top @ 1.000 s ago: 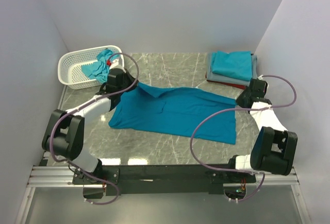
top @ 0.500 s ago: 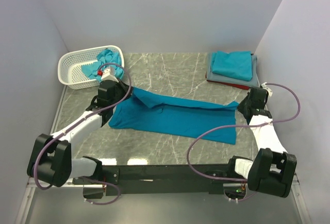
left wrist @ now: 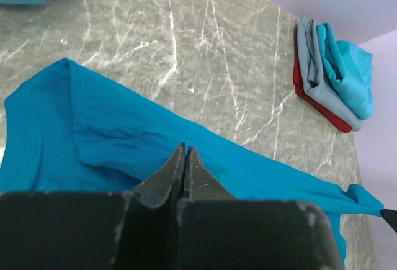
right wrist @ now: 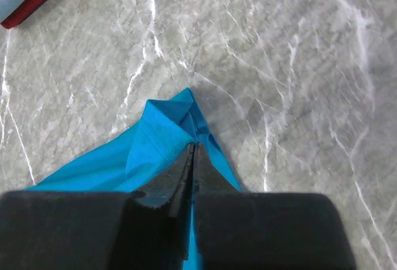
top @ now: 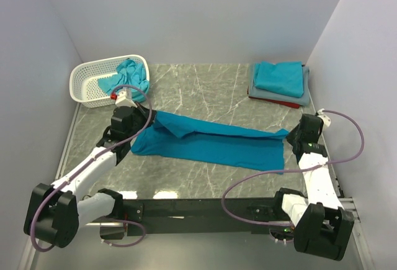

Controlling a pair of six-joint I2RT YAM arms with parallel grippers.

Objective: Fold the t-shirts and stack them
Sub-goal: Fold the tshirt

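Both pincers were clamped shut on one teal t-shirt (top: 217,147), which lay stretched across the middle of the marble worktop (top: 205,90). At centre left of the overhead view the left pincer (top: 149,120) pinched the shirt's raised edge, jaws pressed together. At centre right the right pincer (top: 290,138) nipped a bunched corner, jaws likewise closed. The folded shirts (top: 279,79), turquoise over grey and red, sat stacked at upper right. Some turquoise cloth (top: 131,74) lay in the white basket (top: 84,71) at upper left
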